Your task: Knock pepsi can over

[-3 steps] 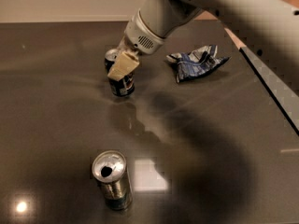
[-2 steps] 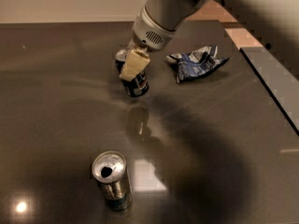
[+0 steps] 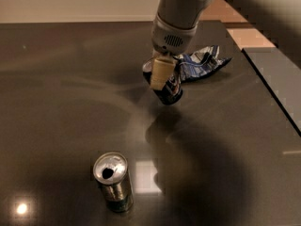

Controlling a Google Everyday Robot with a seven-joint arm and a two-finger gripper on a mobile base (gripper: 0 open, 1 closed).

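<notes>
The pepsi can is dark blue and is held in my gripper just above the middle back of the dark glossy table. It leans, with its top tipped to the left and its base to the right. My gripper comes down from the top of the view and sits right against the can's upper front side, covering much of it. The can's top is mostly hidden behind the gripper.
A crumpled blue-and-white foil snack bag lies just behind and right of the can. A silver-grey can with a teal band stands upright at the front. The table's right edge runs along a grey surface.
My gripper has moved to the right and slightly nearer, and the pepsi can has moved with it, closer to the snack bag, and now leans more. The silver-grey can has not moved.
</notes>
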